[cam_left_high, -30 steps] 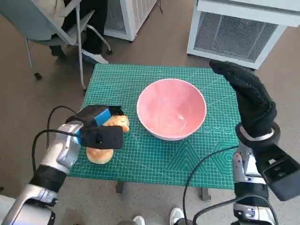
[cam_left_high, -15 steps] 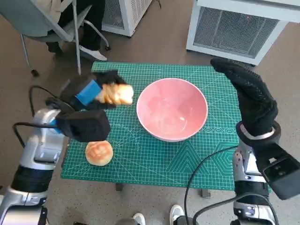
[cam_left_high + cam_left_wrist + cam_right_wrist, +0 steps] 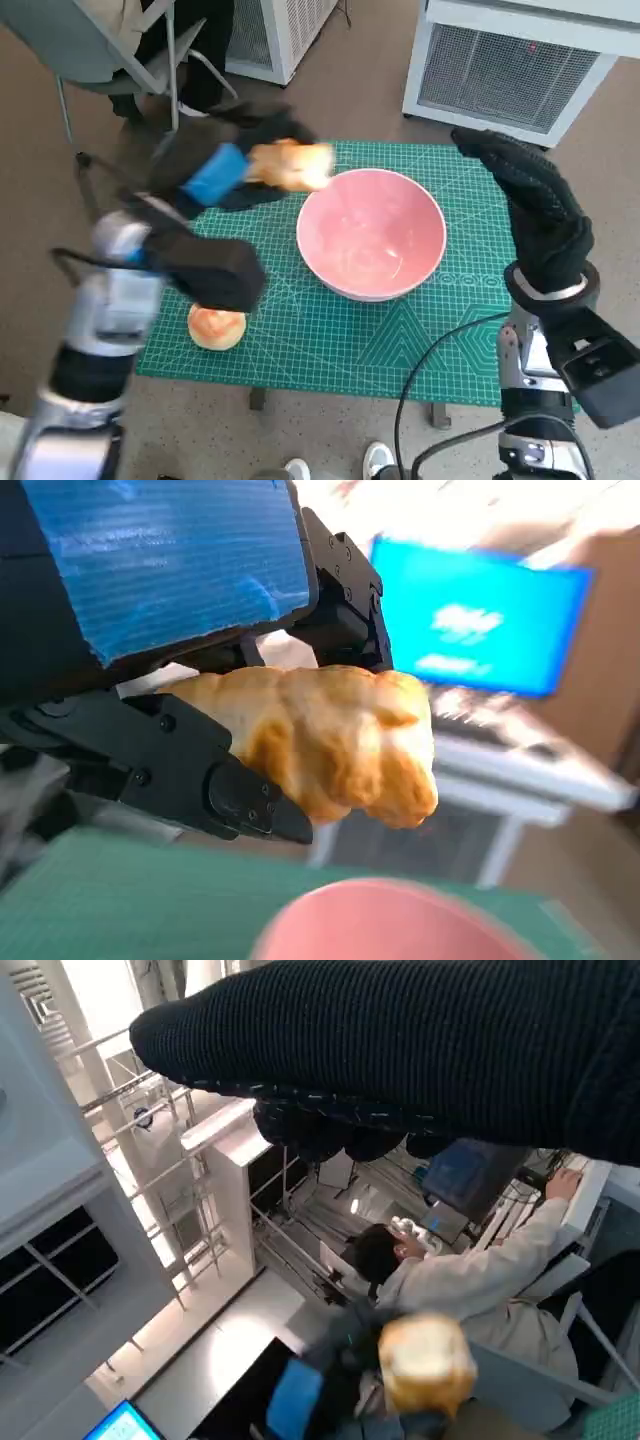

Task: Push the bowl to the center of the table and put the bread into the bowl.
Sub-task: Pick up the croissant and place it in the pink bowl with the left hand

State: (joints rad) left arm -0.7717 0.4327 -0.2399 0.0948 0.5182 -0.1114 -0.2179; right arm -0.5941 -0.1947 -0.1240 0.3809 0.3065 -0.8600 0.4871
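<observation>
A pink bowl (image 3: 371,232) stands near the middle of the green cutting mat (image 3: 330,330). My left hand (image 3: 228,172) holds a golden piece of bread (image 3: 291,165) in the air, just left of and above the bowl's rim. The left wrist view shows the bread (image 3: 330,738) pinched between the black fingers (image 3: 190,775), with the bowl's pink rim (image 3: 385,920) below. A second round bun (image 3: 216,326) lies on the mat's near left corner. My gloved right hand (image 3: 530,205) is raised to the right of the bowl, fingers extended, holding nothing.
A white grilled unit (image 3: 510,60) stands beyond the table at the back right. A chair (image 3: 100,60) with a seated person's legs is at the back left. A person at a desk (image 3: 470,1280) shows in the right wrist view.
My left hand has lifted the bread off the mat and carried it up and right toward the bowl's rim. The right hand has stayed in place.
</observation>
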